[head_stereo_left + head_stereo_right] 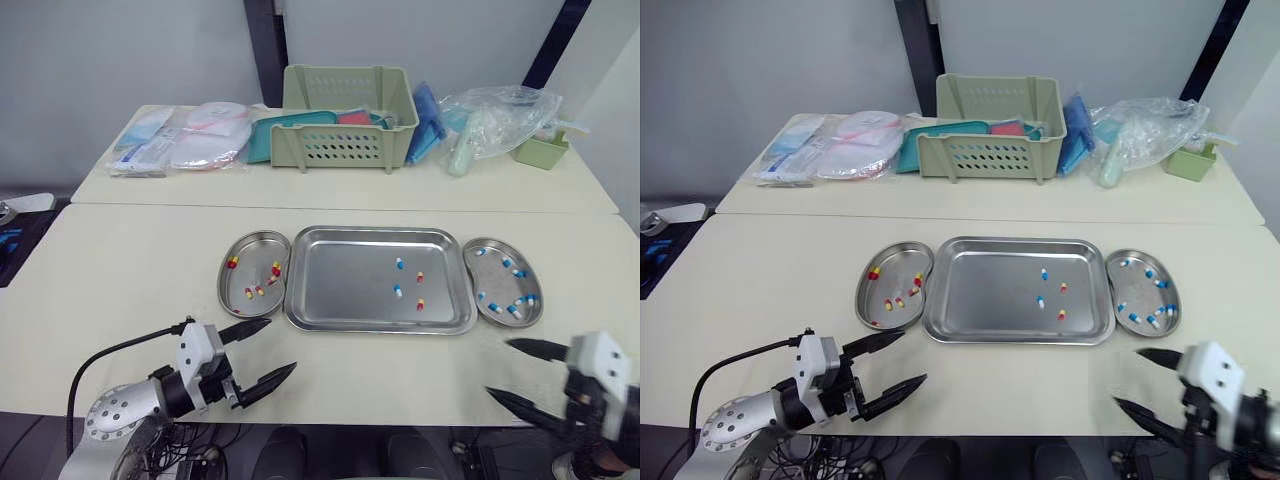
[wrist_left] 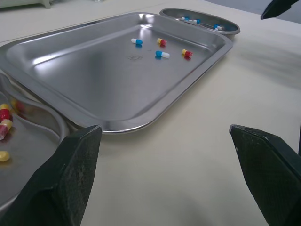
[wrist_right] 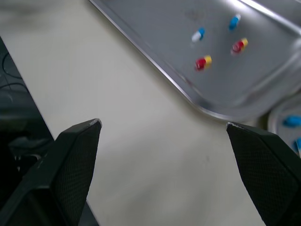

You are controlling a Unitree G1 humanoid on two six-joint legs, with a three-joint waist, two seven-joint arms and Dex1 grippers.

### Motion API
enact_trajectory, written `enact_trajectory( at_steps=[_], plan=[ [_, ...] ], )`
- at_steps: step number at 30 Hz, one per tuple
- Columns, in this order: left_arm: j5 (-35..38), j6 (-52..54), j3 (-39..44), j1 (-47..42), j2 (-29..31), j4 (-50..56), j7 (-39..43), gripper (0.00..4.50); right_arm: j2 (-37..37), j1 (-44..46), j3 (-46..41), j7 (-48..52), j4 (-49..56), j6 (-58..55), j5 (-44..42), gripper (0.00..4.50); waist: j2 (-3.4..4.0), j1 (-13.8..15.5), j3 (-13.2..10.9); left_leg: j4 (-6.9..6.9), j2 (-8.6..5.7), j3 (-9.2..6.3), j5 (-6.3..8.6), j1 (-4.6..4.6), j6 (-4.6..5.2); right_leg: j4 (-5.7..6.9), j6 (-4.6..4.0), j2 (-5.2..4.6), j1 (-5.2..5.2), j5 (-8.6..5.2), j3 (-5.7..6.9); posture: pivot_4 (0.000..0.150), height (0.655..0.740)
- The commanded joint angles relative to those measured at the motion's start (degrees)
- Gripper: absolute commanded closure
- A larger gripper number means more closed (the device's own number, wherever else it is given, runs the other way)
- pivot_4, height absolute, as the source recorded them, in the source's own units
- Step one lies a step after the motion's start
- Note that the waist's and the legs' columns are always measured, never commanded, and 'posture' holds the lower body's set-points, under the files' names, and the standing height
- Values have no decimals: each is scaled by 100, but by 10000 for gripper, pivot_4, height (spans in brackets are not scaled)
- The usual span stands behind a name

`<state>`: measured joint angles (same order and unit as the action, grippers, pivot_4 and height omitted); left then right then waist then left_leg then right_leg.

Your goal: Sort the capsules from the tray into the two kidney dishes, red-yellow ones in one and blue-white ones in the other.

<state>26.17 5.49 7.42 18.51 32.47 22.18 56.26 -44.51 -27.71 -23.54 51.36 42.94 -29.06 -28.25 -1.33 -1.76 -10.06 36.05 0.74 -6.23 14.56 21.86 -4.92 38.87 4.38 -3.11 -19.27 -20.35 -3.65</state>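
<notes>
two units hang open and empty over the near worktop: left end effector and right end effector. four capsules lie in the tray, two of each colour. the left kidney dish holds red-yellow ones, the right kidney dish blue-white; sorting looks mostly done.

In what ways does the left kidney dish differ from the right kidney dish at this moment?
The left kidney dish holds red-yellow capsules; the right kidney dish holds blue-white capsules. The left dish lies left of the tray, the right dish right of it. Both are shiny metal, kidney-shaped, lying flat on the table.
</notes>
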Motion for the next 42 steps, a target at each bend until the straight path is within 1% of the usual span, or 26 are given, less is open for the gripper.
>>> enact_trajectory(
  at_steps=[1,4,7,8,13,19,24,27,31,32,37,38,42],
  plan=[
    [-66,-105,-89,-43,-1,93,-62,0,250,1199,1131,-1197,401,-913,212,233,-8,-21,-2,0,0,-1,0,-2,0,1,0,1,-1,0,0,1500,7400],
    [-84,-101,-152,-60,-17,131,-122,0,467,1960,1929,-1752,272,-1369,530,233,-5,-5,-3,0,1,-4,0,1,0,3,-1,3,-4,1,1,1500,7400],
    [-101,-114,-195,-62,-28,148,-150,0,743,2606,2601,-2174,86,-1781,735,6131,-7,27,-4,-2,0,-13,0,16,0,-7,-1,1,-11,0,10,1500,7400],
    [-100,-115,-200,-62,-31,151,-161,0,831,2786,2767,-2309,18,-1886,822,8882,-7,22,-3,-1,-1,-12,0,16,0,-6,-1,1,-12,0,9,1500,7400],
    [-117,-130,-264,-58,-33,184,-227,0,1421,3583,3295,-3082,-495,-2515,1263,8882,-6,-3,-4,0,0,-12,-1,10,0,3,-1,1,-12,0,8,1500,7400],
    [-118,-83,-343,-78,-46,255,-320,0,1768,4167,3567,-3422,-989,-2969,1530,8882,-4,-7,-4,-1,0,-10,-1,15,0,6,-1,1,-23,0,5,1500,7400],
    [-117,-53,-401,-81,-39,304,-393,0,1886,4342,3615,-3443,-1178,-3267,1563,8882,-3,-7,-5,-1,0,-8,-1,17,0,9,-1,1,-29,1,3,1500,7400],
    [-107,-7,-425,-102,-32,339,-436,0,1942,4385,3618,-3458,-1265,-3372,1596,14594,-2,-9,-5,-1,0,-9,-1,17,0,10,-1,1,-30,1,4,1500,7400],
    [-93,48,-450,-130,-14,384,-490,0,1855,4394,3697,-3404,-1338,-3391,1668,26938,-2,-10,-4,-1,0,-7,-1,17,0,10,-1,1,-31,1,2,1500,7400],
    [-90,64,-455,-136,-10,397,-502,0,1829,4389,3727,-3380,-1343,-3387,1678,29092,-2,-10,-4,-1,0,-8,-1,17,0,10,-1,1,-31,1,3,1500,7400],
    [-81,143,-482,-187,0,446,-552,0,1737,4450,3911,-3307,-1340,-3262,1770,42827,-2,-11,-4,-1,0,-8,-1,16,1,10,-1,1,-31,1,3,1500,7400],
    [-77,158,-485,-199,3,457,-558,0,1725,4473,3944,-3283,-1328,-3214,1793,44839,-2,-11,-4,-1,0,-8,-1,16,1,10,-1,1,-31,1,3,1500,7400],
    [-52,170,-499,-243,12,479,-538,0,1671,4493,3915,-3119,-1231,-2896,1824,44958,-1,-10,-4,-1,0,-8,-1,17,1,10,-1,2,-31,1,3,1500,7400]
  ],
)
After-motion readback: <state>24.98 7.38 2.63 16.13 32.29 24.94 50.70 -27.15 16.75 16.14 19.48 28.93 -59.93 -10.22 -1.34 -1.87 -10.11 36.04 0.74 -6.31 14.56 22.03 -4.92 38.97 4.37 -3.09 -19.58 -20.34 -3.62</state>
